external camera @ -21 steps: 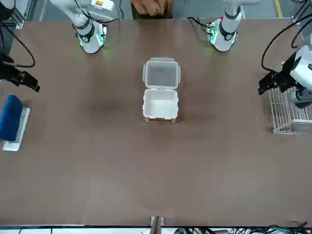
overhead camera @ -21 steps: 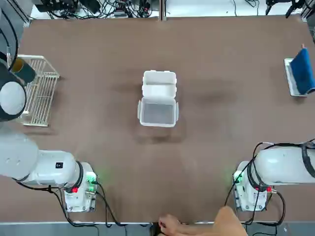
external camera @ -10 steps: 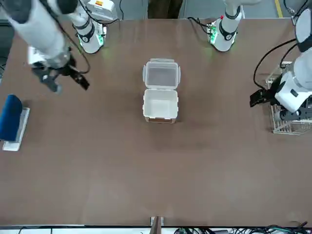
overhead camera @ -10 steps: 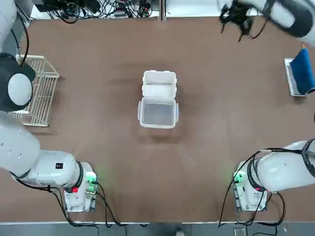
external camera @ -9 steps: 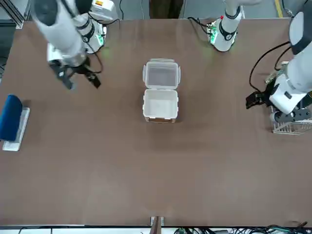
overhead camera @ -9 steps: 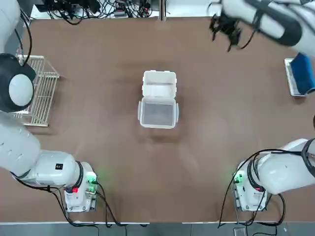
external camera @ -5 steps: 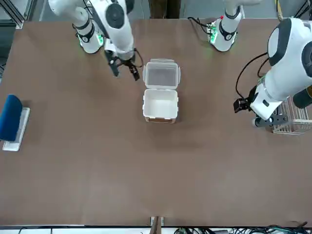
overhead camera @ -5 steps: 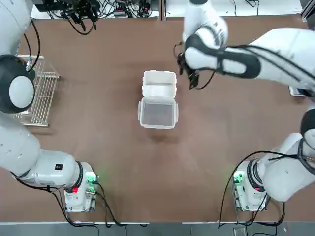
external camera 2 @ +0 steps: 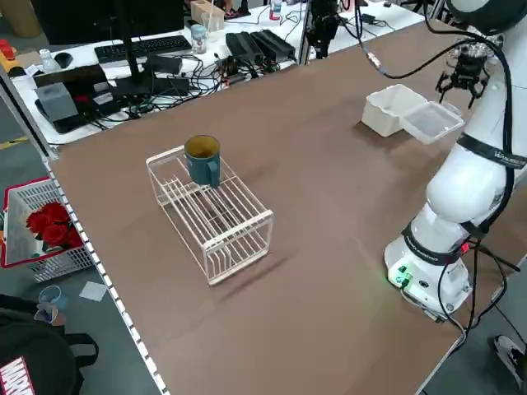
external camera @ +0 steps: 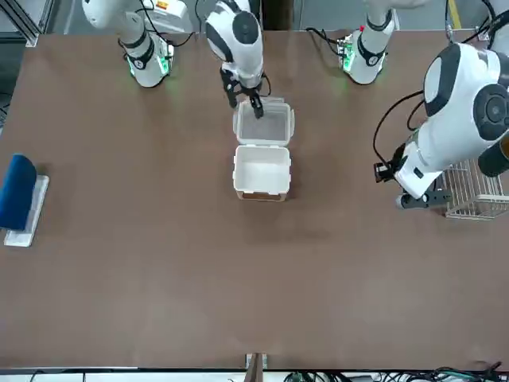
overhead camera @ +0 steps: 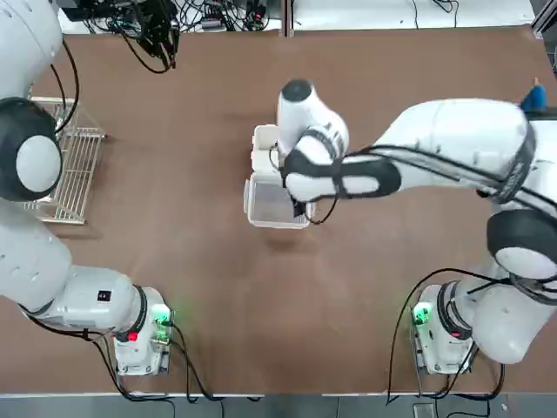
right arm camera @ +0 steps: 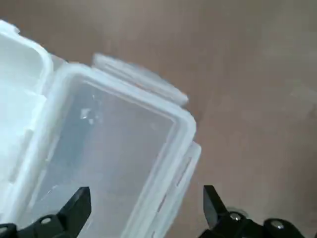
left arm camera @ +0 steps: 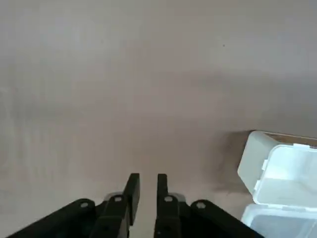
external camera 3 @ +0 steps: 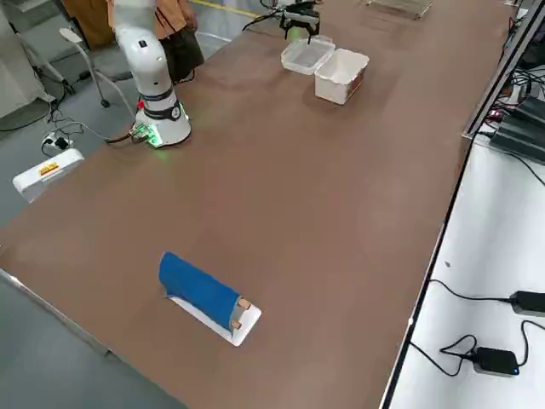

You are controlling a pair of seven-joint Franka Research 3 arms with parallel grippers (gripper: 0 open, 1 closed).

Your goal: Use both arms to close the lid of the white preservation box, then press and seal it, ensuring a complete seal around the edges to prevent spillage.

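Two jaws of the left gripper (left arm camera: 148, 181), far left of the open box (left arm camera: 277, 168), now stand closer, parted slightly; rightward, the right gripper (right arm camera: 147, 198) has swung in over the lid (right arm camera: 109, 144), jaws spread wide.

A white wire rack (external camera 2: 216, 222) stands on the table (external camera 2: 272, 329), a teal mug (external camera 2: 202, 161) on top — its handle showing. Well apart, a blue item (external camera 3: 200, 288) lies on a white tray (external camera 3: 241, 326) — tan ends poking out. Beyond the table's edge sit a keyboard (external camera 2: 142, 49) and red flowers (external camera 2: 53, 226) in a basket (external camera 2: 62, 267).
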